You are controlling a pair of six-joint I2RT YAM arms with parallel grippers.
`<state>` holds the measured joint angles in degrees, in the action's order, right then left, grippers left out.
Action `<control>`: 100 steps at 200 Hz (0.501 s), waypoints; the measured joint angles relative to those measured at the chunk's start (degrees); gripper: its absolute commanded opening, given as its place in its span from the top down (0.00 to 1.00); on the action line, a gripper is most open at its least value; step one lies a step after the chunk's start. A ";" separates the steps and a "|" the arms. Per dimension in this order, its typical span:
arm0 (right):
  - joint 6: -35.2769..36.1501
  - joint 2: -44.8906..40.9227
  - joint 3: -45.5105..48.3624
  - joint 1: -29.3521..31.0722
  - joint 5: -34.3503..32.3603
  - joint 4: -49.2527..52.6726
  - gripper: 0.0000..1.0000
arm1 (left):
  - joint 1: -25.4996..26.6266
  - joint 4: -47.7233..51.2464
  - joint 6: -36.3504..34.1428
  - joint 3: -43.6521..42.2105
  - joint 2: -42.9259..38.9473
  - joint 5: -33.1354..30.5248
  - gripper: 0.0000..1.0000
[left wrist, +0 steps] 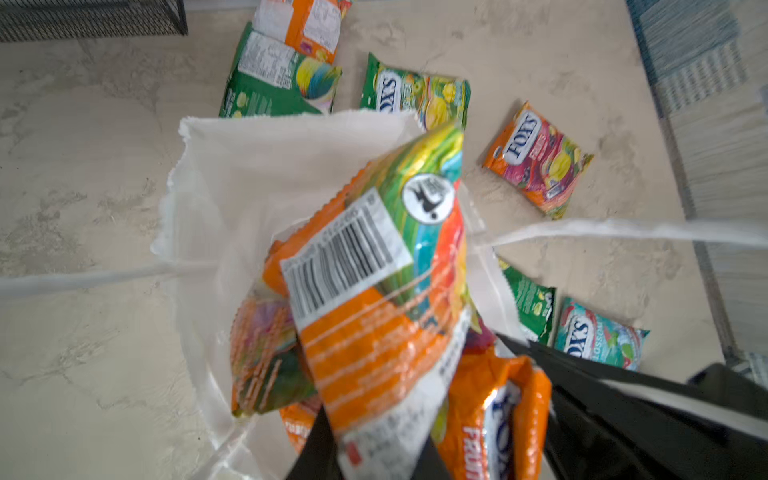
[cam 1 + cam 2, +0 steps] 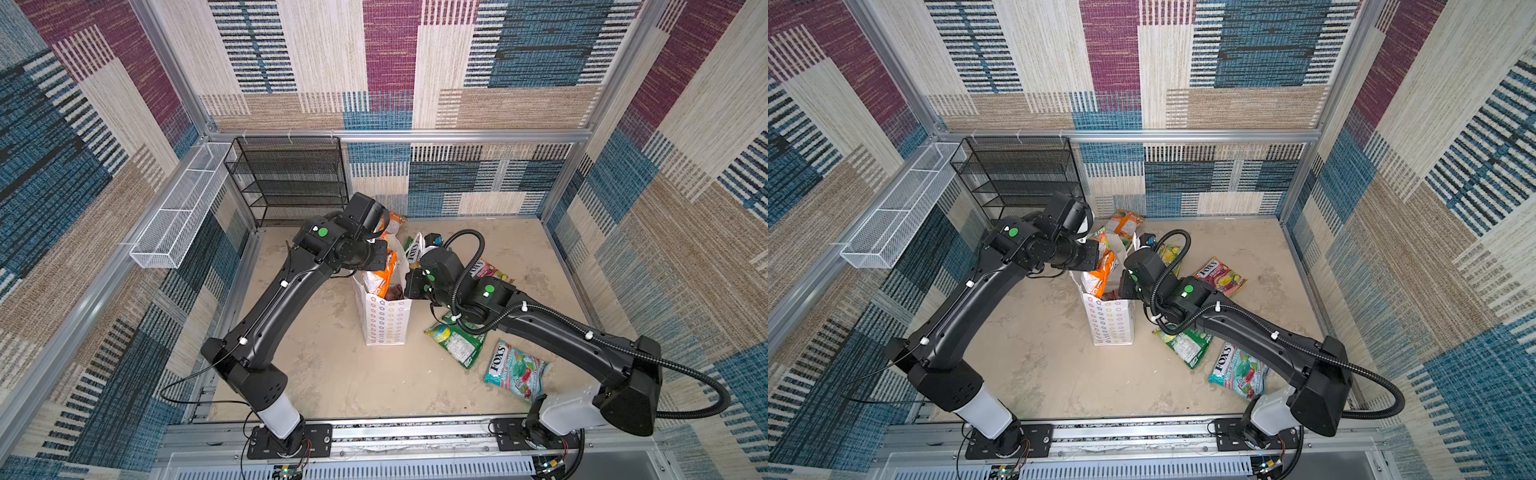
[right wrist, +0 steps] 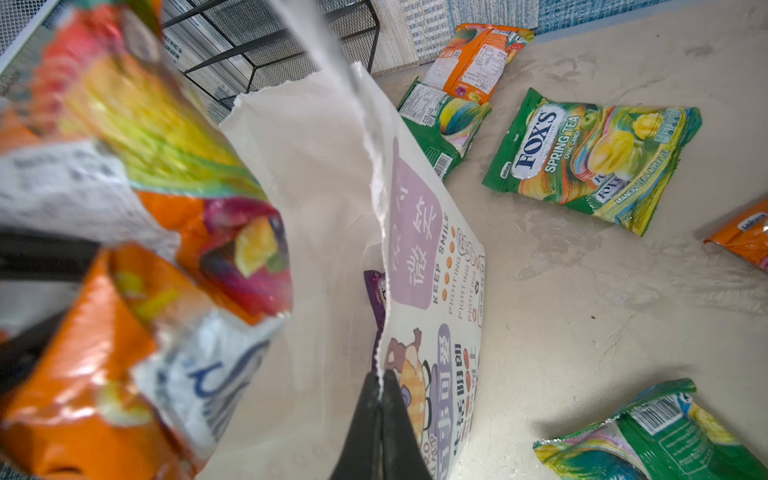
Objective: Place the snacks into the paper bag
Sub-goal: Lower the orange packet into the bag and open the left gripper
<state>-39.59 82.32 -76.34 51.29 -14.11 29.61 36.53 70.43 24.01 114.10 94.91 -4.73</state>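
While the right gripper [image 3: 380,386] pinches the paper bag [image 2: 384,320] by its rim, jaws together on the paper, the left gripper [image 1: 374,453] is clamped on an orange packet [image 1: 365,291] at the bag's mouth.
The bag stands mid-table, with another orange packet [image 1: 494,415] poking up inside. If released here, the held packet may ride on that one and spill over the rim. A hard push could tear the pinched paper.
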 measured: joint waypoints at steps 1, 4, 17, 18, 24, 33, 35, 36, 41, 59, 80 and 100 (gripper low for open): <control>0.00 0.00 0.00 0.00 0.00 0.00 1.00 | 0.00 0.00 0.00 0.00 0.00 0.00 0.90; 0.00 -0.02 0.04 0.00 0.00 -0.04 1.00 | 0.00 -0.15 -0.02 -0.63 -0.20 0.44 0.90; 0.00 -0.02 0.24 0.00 0.02 -0.22 1.00 | 0.00 -0.59 -0.35 -2.78 -0.81 0.70 0.90; 0.00 -0.02 0.24 0.00 0.02 -0.22 1.00 | 0.00 -0.59 -0.37 -2.86 -0.83 0.70 0.90; 0.00 -0.02 0.35 0.00 0.02 -0.22 1.00 | 0.00 -0.74 -0.44 -3.56 -0.96 0.83 0.90; -0.02 0.00 0.50 0.00 0.02 -0.33 1.00 | 0.00 -1.16 -0.83 -4.44 -1.07 1.46 0.90; -0.02 0.00 0.57 0.00 0.02 -0.39 1.00 | 0.00 -1.20 -0.85 -4.55 -1.09 1.68 0.90; -0.02 0.00 0.57 0.00 0.02 -0.42 1.00 | 0.00 -1.20 -0.87 -4.61 -1.11 1.84 0.90; -0.02 0.00 0.68 0.00 0.02 -0.48 1.00 | 0.00 -1.40 -1.20 -4.98 -1.16 2.32 0.90; -0.04 -0.07 1.05 0.00 -0.02 -0.76 1.00 | 0.02 -1.92 -1.66 -5.97 -1.31 2.51 0.90; -0.04 -0.22 1.09 0.00 -0.04 -0.96 1.00 | 0.11 -2.12 -2.08 -6.84 -1.38 3.61 0.90; -0.04 -0.26 1.09 0.00 -0.04 -0.96 1.00 | 0.37 -2.23 -2.54 -7.23 -1.38 3.72 0.90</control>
<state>-39.64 82.06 -75.24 51.29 -14.15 28.64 36.91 68.20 21.47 106.87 93.54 -1.02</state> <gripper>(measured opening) 0.052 0.187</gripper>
